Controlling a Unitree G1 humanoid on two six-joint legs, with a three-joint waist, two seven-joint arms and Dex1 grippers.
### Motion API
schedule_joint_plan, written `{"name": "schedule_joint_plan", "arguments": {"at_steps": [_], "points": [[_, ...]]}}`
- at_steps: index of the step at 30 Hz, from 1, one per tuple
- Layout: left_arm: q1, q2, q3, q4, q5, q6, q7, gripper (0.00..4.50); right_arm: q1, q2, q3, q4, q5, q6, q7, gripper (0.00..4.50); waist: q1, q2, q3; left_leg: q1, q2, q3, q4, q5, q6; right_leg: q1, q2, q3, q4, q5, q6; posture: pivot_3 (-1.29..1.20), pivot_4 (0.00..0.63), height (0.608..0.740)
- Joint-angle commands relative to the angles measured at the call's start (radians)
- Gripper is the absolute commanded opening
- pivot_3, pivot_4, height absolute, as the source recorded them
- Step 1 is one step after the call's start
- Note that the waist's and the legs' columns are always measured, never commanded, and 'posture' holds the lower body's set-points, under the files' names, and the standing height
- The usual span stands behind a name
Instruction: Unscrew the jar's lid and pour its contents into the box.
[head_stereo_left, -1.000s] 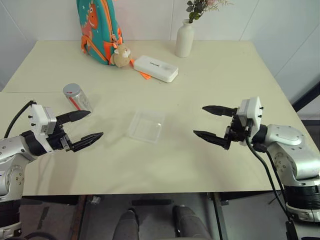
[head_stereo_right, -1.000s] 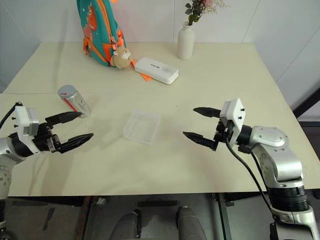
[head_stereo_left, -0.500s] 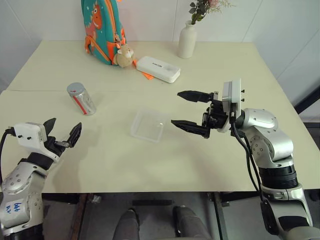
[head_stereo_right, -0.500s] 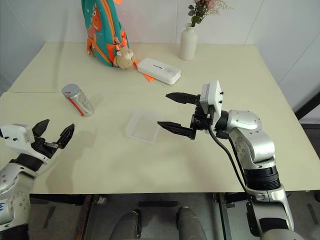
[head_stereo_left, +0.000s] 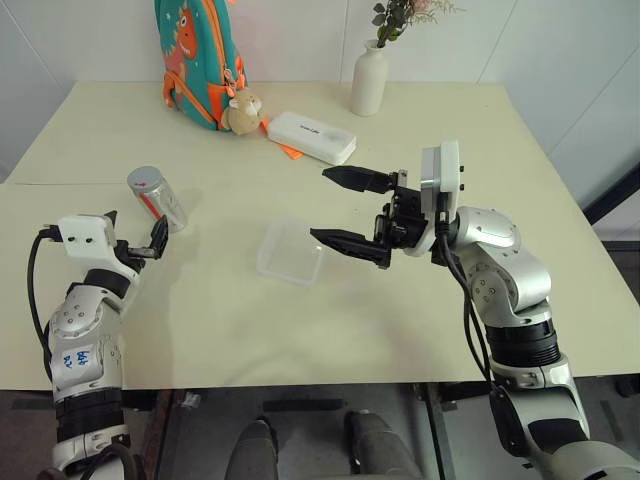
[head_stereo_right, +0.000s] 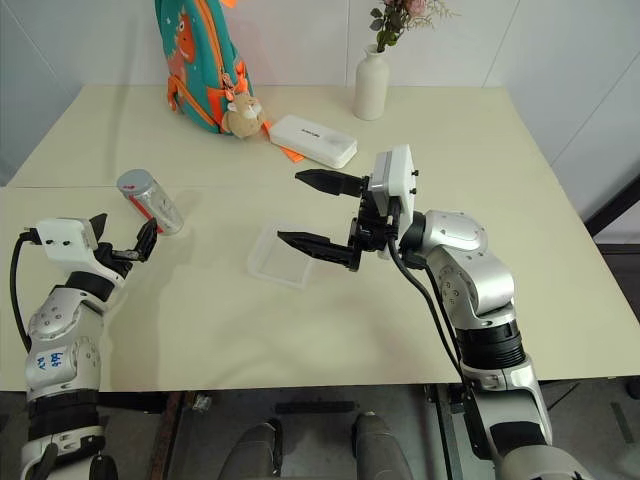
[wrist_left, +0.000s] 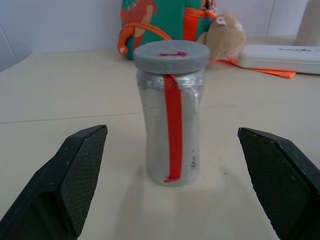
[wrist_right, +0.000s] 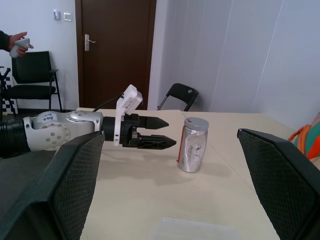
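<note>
Right now you have the jar (head_stereo_left: 157, 198) standing upright on the tabletop (head_stereo_left: 420, 140), its grey lid (wrist_left: 171, 53) on top with a small red mark and a red strip down the silvery side. Your left gripper (head_stereo_left: 134, 243) sits just short of the jar, its 2 fingers (wrist_left: 75, 180) released and spread wide to either side without touching it. The box (head_stereo_left: 291, 253), a shallow clear tray, lies near the middle of the tabletop, well apart from the jar. Your right gripper (head_stereo_left: 353, 212) hovers above the box's far right edge, pointing toward the jar, its fingers likewise spread and grasping nothing. At the far side stand a teal backpack (head_stereo_left: 200, 55) with a plush toy (head_stereo_left: 242, 110), a white oblong case (head_stereo_left: 311, 136) and a white vase (head_stereo_left: 369, 78).
</note>
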Motion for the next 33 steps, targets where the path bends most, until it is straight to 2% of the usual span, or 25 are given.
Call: {"name": "schedule_joint_plan", "arguments": {"at_steps": [1, 14, 19, 22, 28, 33], "points": [[-0.053, 0.025, 0.004, 0.057, -0.006, -0.049, -0.025, 4.46, 0.004, 0.007, -0.008, -0.048, 0.003, -0.024, -0.020, 4.50, 0.002, 0.000, 0.000, 0.000, 0.000, 0.000, 0.000, 0.000, 0.000, 0.000, 0.000, 0.000, 0.000, 0.000, 0.000, 0.00, 0.150, 0.740], [-0.339, 0.103, -0.068, 0.513, 0.038, -0.197, -0.137, 4.46, 0.047, 0.004, -0.016, -0.118, 0.000, -0.022, -0.104, 4.50, 0.000, 0.000, 0.000, 0.000, 0.000, 0.000, -0.001, 0.000, 0.000, -0.001, 0.000, -0.001, 0.000, 0.000, 0.000, 0.00, 0.150, 0.740], [-0.408, 0.112, -0.084, 0.625, 0.055, -0.247, -0.151, 4.46, 0.060, 0.004, -0.013, -0.139, 0.002, -0.018, -0.132, 4.50, 0.000, 0.000, 0.000, 0.000, 0.000, 0.000, -0.001, 0.000, 0.000, -0.001, 0.000, -0.001, 0.000, 0.000, 0.000, 0.00, 0.150, 0.740], [-0.419, 0.112, -0.093, 0.653, 0.062, -0.259, -0.148, 3.88, 0.065, 0.001, -0.014, -0.145, 0.004, -0.017, -0.141, 4.50, 0.001, 0.000, 0.000, 0.000, 0.000, 0.000, -0.002, 0.000, 0.000, -0.001, 0.000, -0.001, 0.000, 0.000, 0.000, 0.00, 0.150, 0.740], [-0.386, 0.112, -0.109, 0.627, 0.062, -0.255, -0.152, 2.09, 0.067, 0.002, -0.013, -0.147, 0.005, -0.019, -0.151, 4.50, 0.001, 0.000, 0.000, 0.000, 0.000, 0.000, -0.002, 0.000, 0.000, -0.001, 0.000, -0.001, 0.000, 0.000, 0.000, 0.00, 0.150, 0.740], [-0.358, 0.104, -0.082, 0.528, 0.003, -0.230, -0.185, 2.06, 0.073, 0.001, -0.014, -0.143, 0.008, -0.021, -0.152, 4.50, 0.001, 0.000, 0.000, 0.000, 0.000, 0.000, -0.002, 0.000, 0.000, -0.001, 0.000, -0.001, 0.001, 0.000, 0.000, 0.00, 0.150, 0.740]]}}
